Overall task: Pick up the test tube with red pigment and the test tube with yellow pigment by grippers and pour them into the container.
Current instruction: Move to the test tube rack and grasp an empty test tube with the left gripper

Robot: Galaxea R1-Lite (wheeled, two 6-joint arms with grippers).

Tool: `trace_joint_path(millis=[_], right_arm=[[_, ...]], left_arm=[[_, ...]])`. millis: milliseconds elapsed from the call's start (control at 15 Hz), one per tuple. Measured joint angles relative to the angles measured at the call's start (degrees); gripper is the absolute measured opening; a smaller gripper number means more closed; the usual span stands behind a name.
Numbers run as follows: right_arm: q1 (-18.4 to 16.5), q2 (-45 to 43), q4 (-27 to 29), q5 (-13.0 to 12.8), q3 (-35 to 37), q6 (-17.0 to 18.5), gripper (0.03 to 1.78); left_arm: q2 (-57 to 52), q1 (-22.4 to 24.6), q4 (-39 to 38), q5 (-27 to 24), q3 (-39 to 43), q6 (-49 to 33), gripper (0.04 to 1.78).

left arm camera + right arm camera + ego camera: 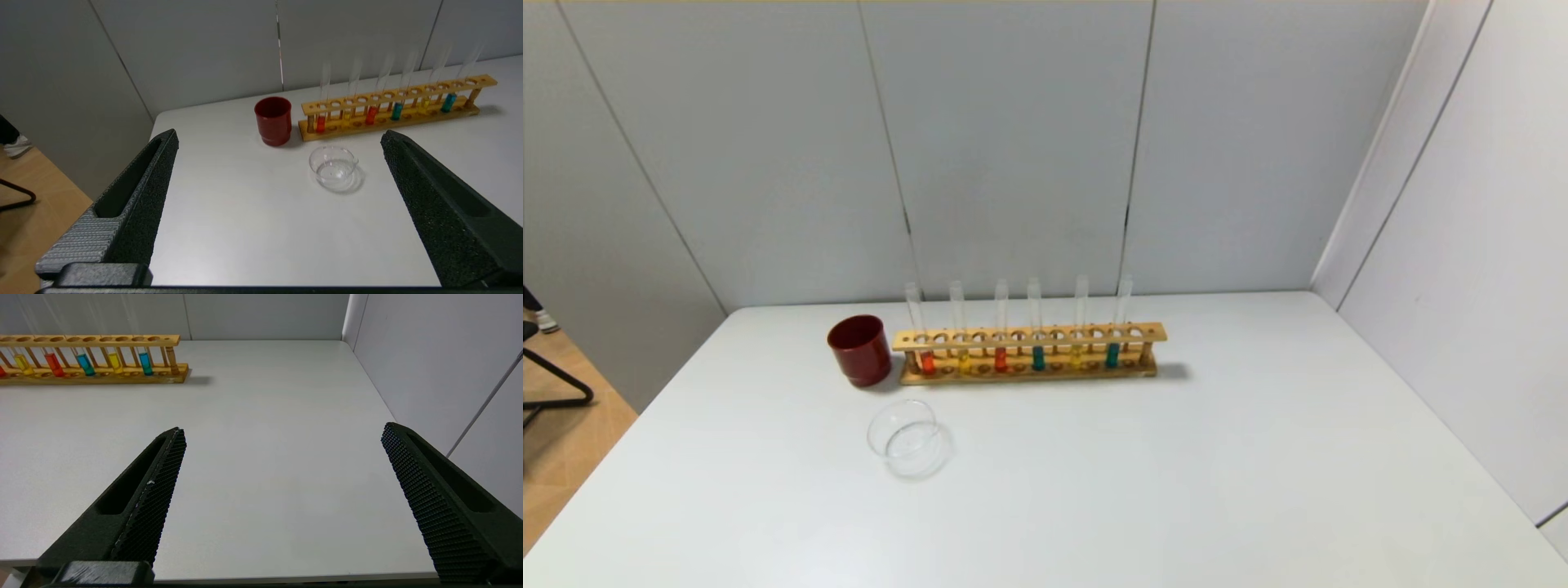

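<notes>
Room: grey panelled walls close off the back and the robot's right; we see a white surface [1176, 457] carrying everything.
Rack: a wooden rack [1029, 353] stands crosswise near the far wall, keeping six tubes upright so nothing spills and their open tops stay reachable from above.
Red tube: the test tube with red pigment [926, 347] stands at the rack's left end, nearest the cup; a second red-filled tube [1001, 347] sits two tubes further right, so we judge either could serve.
Yellow tube: the test tube with yellow pigment [962, 347] stands between those two reds; another yellow tube [1077, 343] stands between the two teal tubes [1037, 347].
Container: the container [907, 434], a clear glass dish, lies in front of the rack's left end, apart from it, which we judge keeps the carry from rack to pour short.
Cup: a dark red cup [859, 349] stands just beside the rack's left end; it is not the pouring target.
Left gripper: the left gripper [278, 141] hangs well back over the near left part of the surface, fingers spread wide and holding nothing, facing dish and rack.
Right gripper: the right gripper [282, 433] hangs over the near right part, fingers equally wide apart and empty, the rack's right end well off.
Stage: we judge no tube has been lifted yet; both arms lie outside the head view.
</notes>
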Motion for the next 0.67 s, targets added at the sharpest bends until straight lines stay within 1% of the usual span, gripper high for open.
trace_joint_path(millis=[333, 467, 667], right_arm=[[0.0, 0.0, 0.0, 0.0, 0.0, 0.0, 1.75], [0.0, 0.0, 0.0, 0.0, 0.0, 0.0, 1.75], [0.0, 0.0, 0.0, 0.0, 0.0, 0.0, 1.75]], left_arm=[[19.6, -0.1, -10.1, -0.3, -9.5, 0.2, 1.75], [27.0, -0.2, -13.8, -0.5, -12.0, 0.0, 1.75], [37.0, -0.1, -20.3, -4.8, -13.3, -1.2, 1.75]])
